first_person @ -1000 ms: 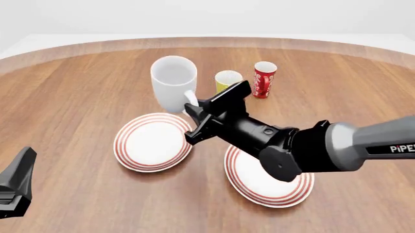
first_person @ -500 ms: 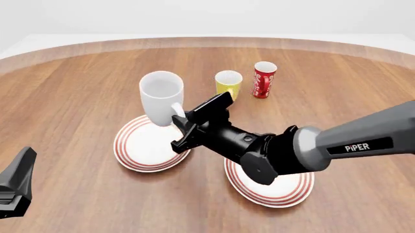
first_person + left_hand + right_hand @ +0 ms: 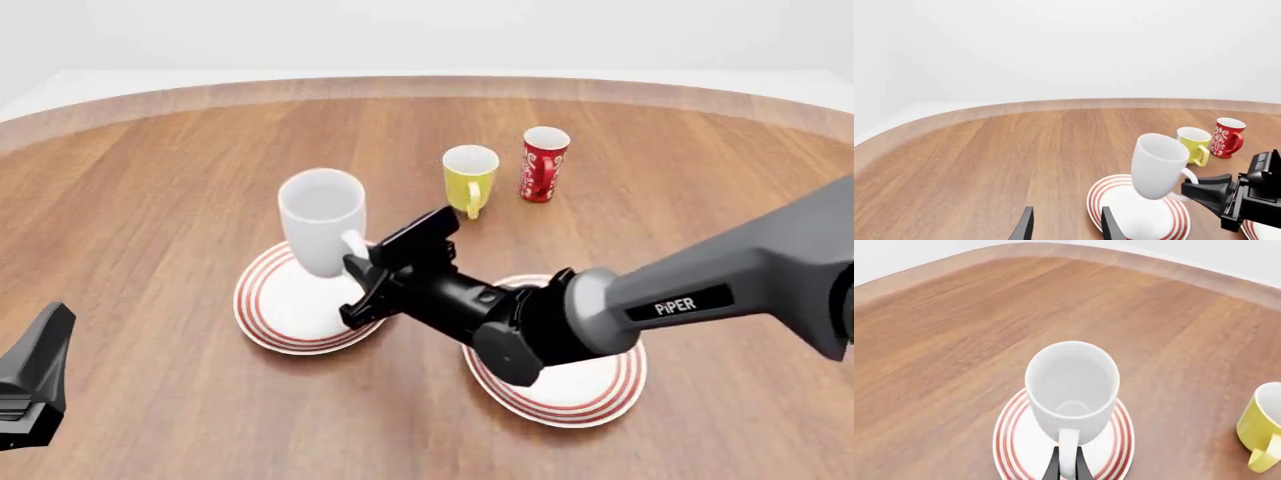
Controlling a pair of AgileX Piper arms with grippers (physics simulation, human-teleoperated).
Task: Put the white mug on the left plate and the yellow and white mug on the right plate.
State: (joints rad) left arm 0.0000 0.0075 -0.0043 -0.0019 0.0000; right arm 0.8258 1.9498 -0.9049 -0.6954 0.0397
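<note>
Right gripper (image 3: 355, 281) jaws clenched on loop handle of large plain white ceramic mug (image 3: 322, 220) | mug upright over red-ringed round white left plate (image 3: 286, 309), contact with plate unclear | small yellow mug (image 3: 469, 176) on wooden table (image 3: 160, 190), behind matching right plate (image 3: 587, 385) | left gripper (image 3: 1065, 227) jaws released, holding nothing

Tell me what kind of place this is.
Likely a simulated tabletop test scene, not a real kitchen: a bare round wooden table against blank white surroundings, holding only mugs and two red-ringed plates, with a rendered robot arm reaching over them.
</note>
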